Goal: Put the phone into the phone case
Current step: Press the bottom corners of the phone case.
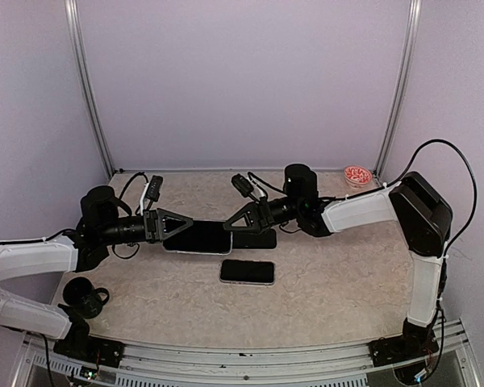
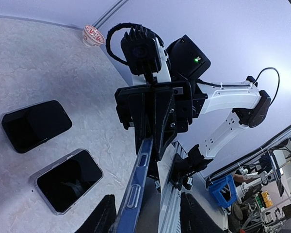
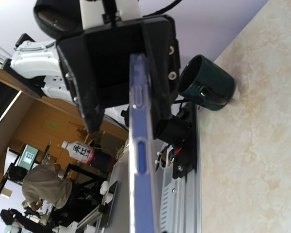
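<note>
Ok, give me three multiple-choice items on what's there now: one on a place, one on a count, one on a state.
1. Where is the mug?
A) near-left corner
B) far-right corner
C) table centre
2. How many phone-shaped slabs lie flat on the table?
A) one
B) two
C) four
3. The right gripper is:
A) wide open, clear of everything
B) shut on the phone, off the table
C) inside the mug

Answers:
1 A: it stands at the table's near-left edge.
2 B: near slab, far slab.
3 B: the left wrist view shows it pinching the phone's end.
</note>
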Robot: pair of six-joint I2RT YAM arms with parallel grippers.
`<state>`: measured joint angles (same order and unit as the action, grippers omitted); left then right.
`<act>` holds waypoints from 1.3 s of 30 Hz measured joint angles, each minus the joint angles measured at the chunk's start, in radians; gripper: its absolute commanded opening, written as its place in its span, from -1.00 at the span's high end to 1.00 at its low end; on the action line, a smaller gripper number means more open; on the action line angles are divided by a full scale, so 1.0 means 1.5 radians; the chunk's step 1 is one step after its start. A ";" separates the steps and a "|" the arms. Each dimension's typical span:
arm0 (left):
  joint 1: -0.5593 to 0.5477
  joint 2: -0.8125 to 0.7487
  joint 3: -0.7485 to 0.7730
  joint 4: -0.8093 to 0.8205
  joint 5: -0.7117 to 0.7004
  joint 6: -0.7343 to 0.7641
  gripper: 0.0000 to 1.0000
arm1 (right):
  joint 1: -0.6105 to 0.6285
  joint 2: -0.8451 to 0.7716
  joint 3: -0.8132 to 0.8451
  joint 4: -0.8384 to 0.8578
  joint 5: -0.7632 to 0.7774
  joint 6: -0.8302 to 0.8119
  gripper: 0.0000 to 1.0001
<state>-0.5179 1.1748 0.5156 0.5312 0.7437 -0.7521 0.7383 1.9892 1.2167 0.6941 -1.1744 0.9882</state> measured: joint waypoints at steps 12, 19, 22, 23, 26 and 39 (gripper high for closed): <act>0.000 0.000 0.000 -0.002 0.000 0.002 0.27 | -0.024 -0.018 0.000 -0.005 0.025 0.001 1.00; 0.000 0.000 0.000 -0.006 -0.001 0.002 0.72 | -0.028 -0.025 0.000 -0.004 0.023 0.001 1.00; 0.000 0.000 0.000 -0.007 0.002 -0.006 0.88 | -0.029 -0.025 0.000 0.000 0.019 -0.008 1.00; 0.000 0.000 0.000 -0.004 0.005 -0.010 0.92 | -0.029 -0.025 0.000 0.003 0.018 -0.015 1.00; 0.000 0.000 0.000 0.000 0.007 -0.017 1.00 | -0.030 -0.025 -0.001 0.006 0.017 -0.021 0.98; -0.001 -0.023 -0.002 -0.021 -0.019 0.000 1.00 | -0.031 -0.043 -0.023 0.018 0.018 -0.006 -0.11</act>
<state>-0.5186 1.1397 0.5121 0.4999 0.7158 -0.7525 0.6914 1.9247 1.1820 0.7208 -1.1473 0.9787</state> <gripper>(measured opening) 0.107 0.527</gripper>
